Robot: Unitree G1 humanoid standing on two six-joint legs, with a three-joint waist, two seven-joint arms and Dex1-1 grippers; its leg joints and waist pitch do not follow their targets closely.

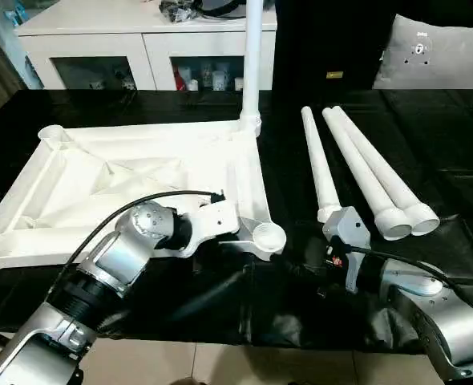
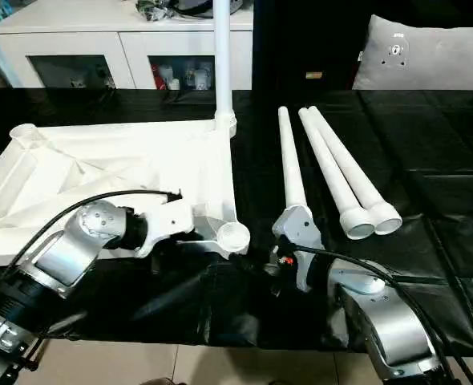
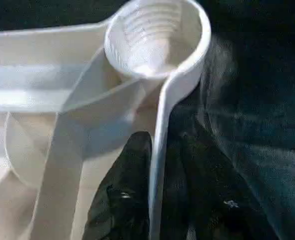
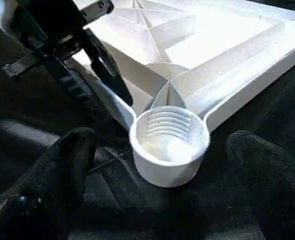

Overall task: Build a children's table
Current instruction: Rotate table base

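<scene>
So the white table top point(image 1: 140, 176) is lying upside down on the black bench point(image 1: 461, 152), ribs up, over at about 9 o'clock of the scene. One leg point(image 1: 252, 56) is already standing upright in the far corner socket, up around 12 o'clock. The other three legs point(image 1: 357, 168) lie side by side on the bench at about 2 o'clock.

The left gripper point(image 4: 100, 67) has its fingers straddling the top's thin edge wall right beside the near corner socket point(image 4: 168, 145), one finger each side, pinched close on it. The right gripper point(image 4: 162, 180) sits spread wide open, a finger on either side of that same socket, not touching it.
</scene>
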